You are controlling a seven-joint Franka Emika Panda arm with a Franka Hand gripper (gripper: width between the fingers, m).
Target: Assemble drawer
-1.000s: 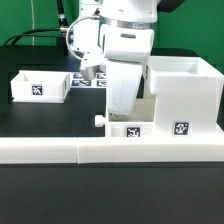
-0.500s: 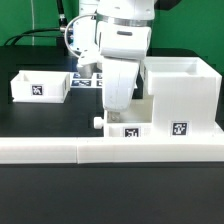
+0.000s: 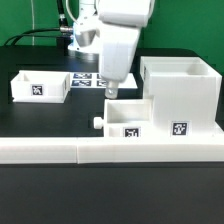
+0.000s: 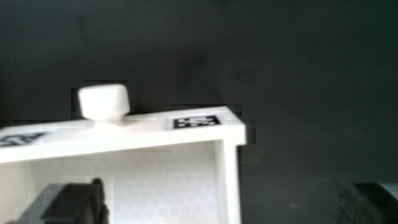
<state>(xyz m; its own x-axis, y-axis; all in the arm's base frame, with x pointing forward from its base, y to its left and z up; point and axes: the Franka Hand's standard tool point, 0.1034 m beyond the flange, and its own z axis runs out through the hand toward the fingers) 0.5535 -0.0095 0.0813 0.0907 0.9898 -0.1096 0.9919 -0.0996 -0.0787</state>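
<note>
The white drawer housing point(image 3: 180, 95), cube-like with a square tag, stands at the exterior view's right. A small tagged tray point(image 3: 128, 118) with a round knob point(image 3: 98, 123) sits against its left side. A second tagged tray point(image 3: 40, 86) sits apart at the exterior view's left. My gripper point(image 3: 108, 94) hangs above the tray by the housing, open and holding nothing. In the wrist view the gripper point(image 4: 222, 205) has its dark fingertips point(image 4: 71, 205) spread wide over that tray point(image 4: 125, 140), whose knob point(image 4: 103, 102) and tag point(image 4: 196, 122) show.
A long low white rail point(image 3: 100, 152) runs across the front of the black table. The marker board point(image 3: 88, 80) lies behind, partly hidden by my arm. Cables hang at the back.
My arm has risen straight up from the tray beside the housing. The tray stays where it was, now uncovered.
</note>
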